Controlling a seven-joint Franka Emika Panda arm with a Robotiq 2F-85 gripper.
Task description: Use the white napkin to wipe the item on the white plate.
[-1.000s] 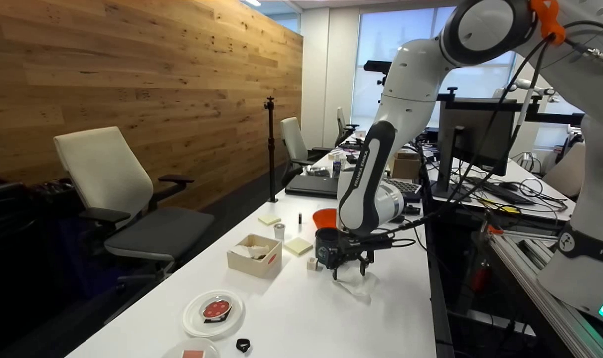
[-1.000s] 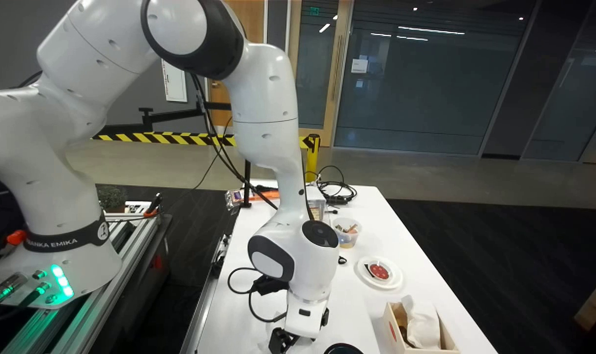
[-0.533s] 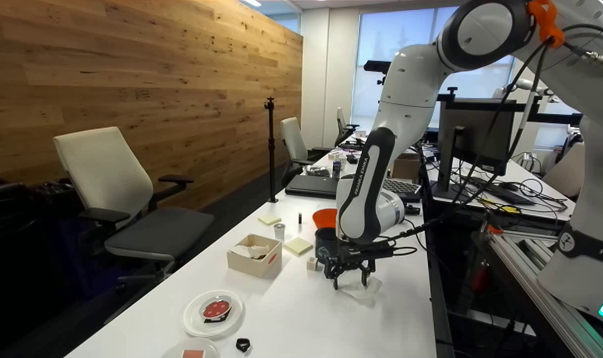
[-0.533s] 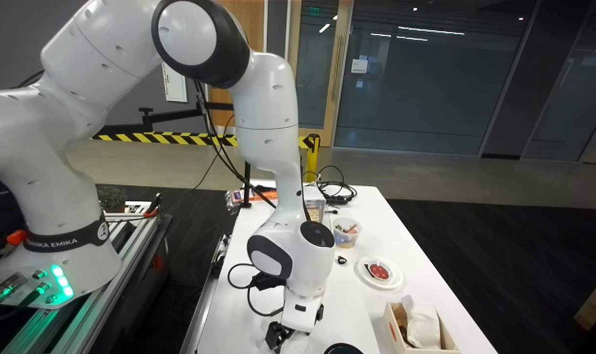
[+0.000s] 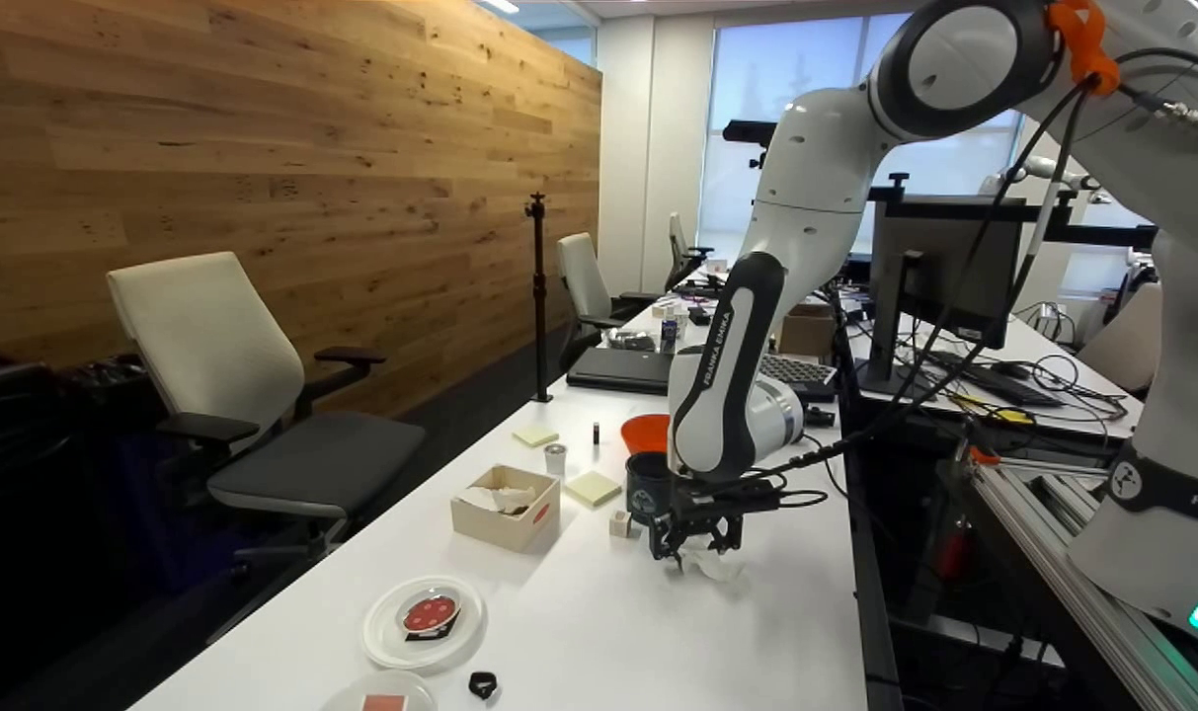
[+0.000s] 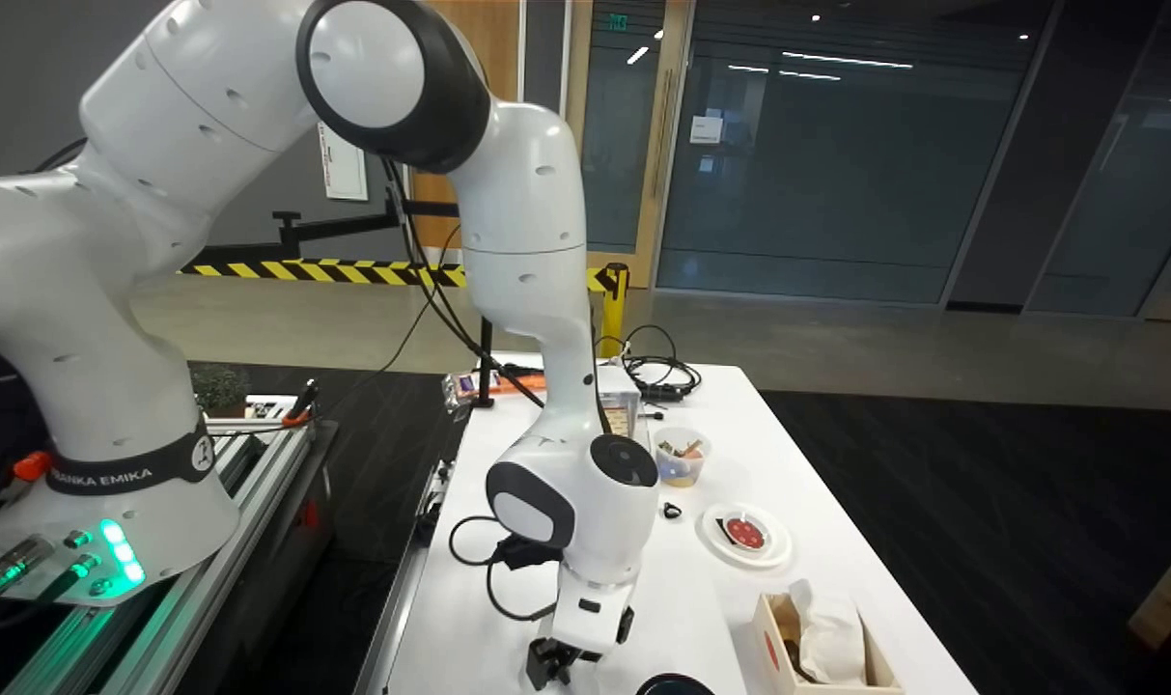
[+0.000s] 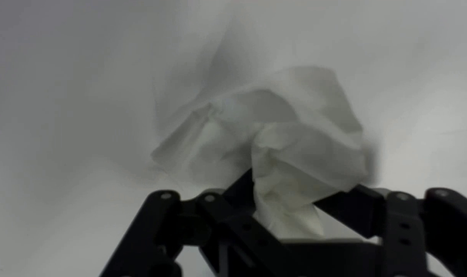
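The white napkin [image 7: 310,146] is crumpled on the white table, and its middle bunches up between my fingers [image 7: 356,207] in the wrist view. My gripper [image 5: 699,555] is low over the table with jaws partly drawn together around the cloth [image 5: 714,567]; folds cover the fingertips, so a firm hold cannot be told. The item [image 5: 431,614], reddish and roundish, lies in a small clear dish on the white plate [image 5: 379,637], well away from the gripper. In an exterior view, the item [image 6: 745,533] and plate [image 6: 776,557] show again.
Right beside the gripper stand a black mug [image 5: 648,494] and a small wooden cube [image 5: 620,523]. Behind the mug is an orange-red bowl [image 5: 643,432]. A cream open-topped box [image 5: 500,533] holds white tissue. Near the plate lie a small black object [image 5: 482,683] and another pale round dish [image 5: 411,686].
My gripper has come down to the table, and its fingers have moved toward each other. The napkin, spread flatter before, is now gathered between them. Plate and item have stayed put.
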